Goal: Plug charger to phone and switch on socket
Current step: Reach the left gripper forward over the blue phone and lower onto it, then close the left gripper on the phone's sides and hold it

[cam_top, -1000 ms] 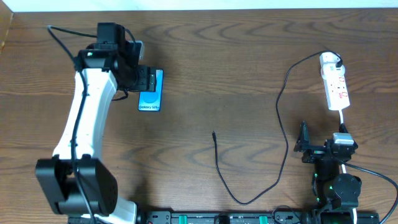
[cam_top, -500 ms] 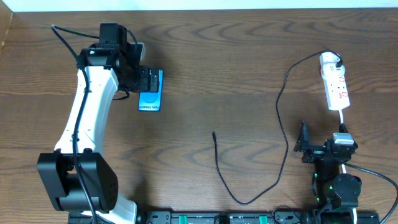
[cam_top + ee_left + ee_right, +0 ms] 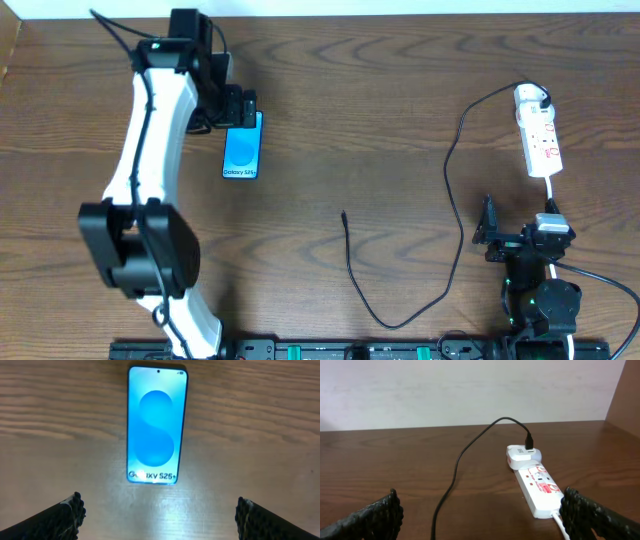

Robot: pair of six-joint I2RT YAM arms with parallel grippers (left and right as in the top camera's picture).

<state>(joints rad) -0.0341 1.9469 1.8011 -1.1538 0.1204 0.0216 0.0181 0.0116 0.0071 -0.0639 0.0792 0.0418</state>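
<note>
The phone (image 3: 242, 150) lies flat at the left of the table, its cyan screen lit; it fills the upper middle of the left wrist view (image 3: 156, 425). My left gripper (image 3: 238, 107) is open and empty, at the phone's far end, fingers apart from it (image 3: 157, 515). The charger's black cable (image 3: 455, 150) runs from its white adapter (image 3: 530, 97), plugged in the socket (image 3: 542, 143) at the far right, to its plug tip (image 3: 344, 214) at mid table. My right gripper (image 3: 487, 230) is open and empty, near the front right; its view shows the socket (image 3: 540, 491) and cable (image 3: 455, 475).
The socket's white cord (image 3: 551, 190) runs toward the right arm's base. A black rail (image 3: 350, 350) lines the table's front edge. A pale wall stands behind the table in the right wrist view (image 3: 470, 390).
My left arm has swung toward the table's far edge, and the gripper has drawn back off the phone, so more of the screen shows. The right arm has not moved.
</note>
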